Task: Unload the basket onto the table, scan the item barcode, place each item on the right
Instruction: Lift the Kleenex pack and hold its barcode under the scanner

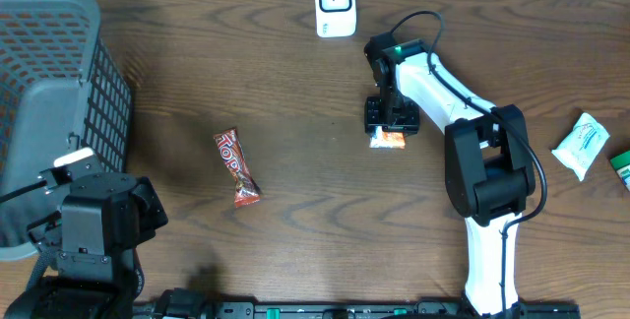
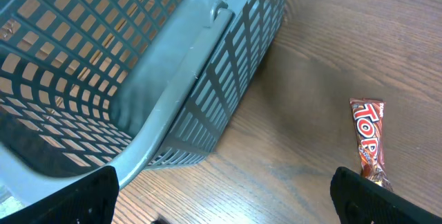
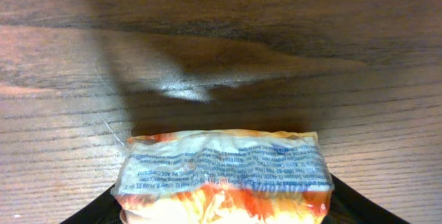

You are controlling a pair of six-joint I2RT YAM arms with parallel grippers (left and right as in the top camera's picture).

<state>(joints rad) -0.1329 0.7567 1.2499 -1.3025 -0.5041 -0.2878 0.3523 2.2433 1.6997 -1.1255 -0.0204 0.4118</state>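
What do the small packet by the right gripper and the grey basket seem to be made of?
Packet: thin plastic film, glossy and partly see-through; it wrinkles, shines, and orange shows beneath the print. Basket: probably moulded plastic, grey with a dull sheen; its lattice walls and smooth rounded rim look cast in one piece.
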